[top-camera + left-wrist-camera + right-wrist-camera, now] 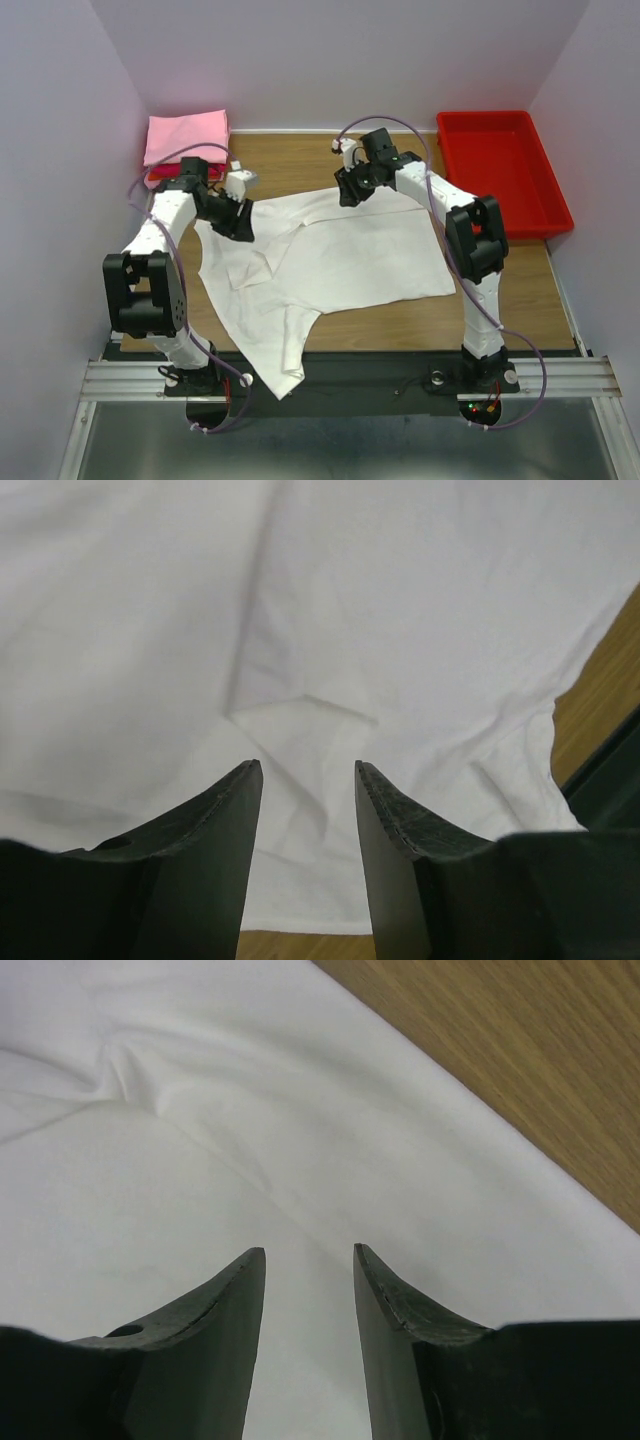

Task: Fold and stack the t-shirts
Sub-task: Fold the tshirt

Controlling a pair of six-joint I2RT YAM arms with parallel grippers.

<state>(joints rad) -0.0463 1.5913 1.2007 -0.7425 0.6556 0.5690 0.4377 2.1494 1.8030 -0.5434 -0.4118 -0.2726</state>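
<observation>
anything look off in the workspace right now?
Yes: the white t-shirt lies rumpled and skewed, and one end droops past the near edge of the table onto the black rail. The folded pink stack at the far left looks tidy.

T-shirt (340, 250) centre; folded t-shirts (186, 137) far left (tray (497, 172) far right)
</observation>
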